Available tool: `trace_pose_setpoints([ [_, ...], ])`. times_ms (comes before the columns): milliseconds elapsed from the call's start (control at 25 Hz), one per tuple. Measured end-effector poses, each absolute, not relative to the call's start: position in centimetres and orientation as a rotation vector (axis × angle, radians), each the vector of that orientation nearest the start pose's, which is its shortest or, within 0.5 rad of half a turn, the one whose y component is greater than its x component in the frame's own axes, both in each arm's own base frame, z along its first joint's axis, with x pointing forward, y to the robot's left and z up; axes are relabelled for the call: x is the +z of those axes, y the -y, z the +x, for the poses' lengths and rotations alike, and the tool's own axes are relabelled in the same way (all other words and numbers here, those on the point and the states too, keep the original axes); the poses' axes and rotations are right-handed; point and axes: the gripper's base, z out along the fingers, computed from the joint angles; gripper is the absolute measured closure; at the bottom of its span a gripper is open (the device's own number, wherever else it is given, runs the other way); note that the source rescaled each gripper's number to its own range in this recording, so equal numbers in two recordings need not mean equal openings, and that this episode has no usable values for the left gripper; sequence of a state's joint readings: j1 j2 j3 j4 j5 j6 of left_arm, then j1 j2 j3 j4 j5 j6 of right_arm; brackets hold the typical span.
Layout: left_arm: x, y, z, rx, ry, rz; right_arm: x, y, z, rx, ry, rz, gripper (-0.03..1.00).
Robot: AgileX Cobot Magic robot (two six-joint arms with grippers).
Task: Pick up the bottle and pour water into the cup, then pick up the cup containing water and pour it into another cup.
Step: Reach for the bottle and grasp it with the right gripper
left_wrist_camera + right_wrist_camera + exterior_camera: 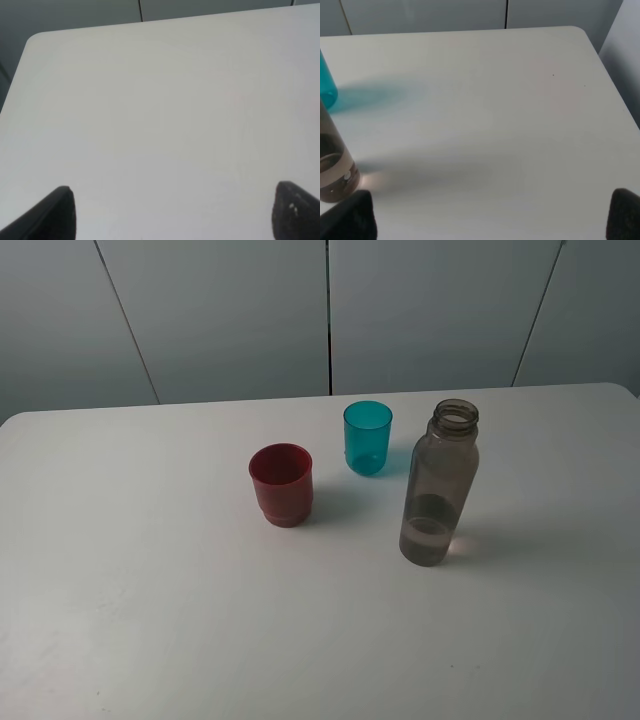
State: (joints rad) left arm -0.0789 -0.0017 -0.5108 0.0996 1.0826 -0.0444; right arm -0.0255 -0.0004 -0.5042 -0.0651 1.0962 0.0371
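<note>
On the white table (150, 620), seen from the high camera, the red cup (281, 485) stands upright near the middle, its mouth open upward. At 1 o'clock from it, a little apart, stands the teal cup (367, 438), also upright. At 4 o'clock from the teal cup and about 3 o'clock from the red cup, the bottle (438, 490) stands upright and uncapped, touching neither cup, with water (428, 540) filling only its lowest part. The left gripper (177, 212) hangs over bare tabletop with its two dark fingers spread wide apart, holding nothing. The right gripper (490, 215) likewise has its fingers set wide apart and holds nothing. In its wrist view the bottle's base stands just beyond one fingertip, outside the gap, and a sliver of the teal cup shows farther off past the bottle.
</note>
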Motion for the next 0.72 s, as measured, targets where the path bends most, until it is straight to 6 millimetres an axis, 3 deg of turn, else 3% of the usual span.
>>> trace_pose_setpoints([
  [200,27.9,-0.9,-0.7,0.043,-2.050,0.029,27.6,0.5,-0.5,-0.071,-2.084,0.069,-0.03],
  [320,27.9,-0.9,-0.7,0.043,-2.050,0.029,27.9,0.4,0.8,-0.057,-2.184,0.069,-0.03],
  [520,27.9,-0.9,-0.7,0.043,-2.050,0.029,30.4,0.2,4.7,-0.002,-2.316,0.072,-0.03],
  [720,27.9,-0.9,-0.7,0.043,-2.050,0.029,30.6,-0.1,10.0,0.078,-2.249,0.097,-0.03],
])
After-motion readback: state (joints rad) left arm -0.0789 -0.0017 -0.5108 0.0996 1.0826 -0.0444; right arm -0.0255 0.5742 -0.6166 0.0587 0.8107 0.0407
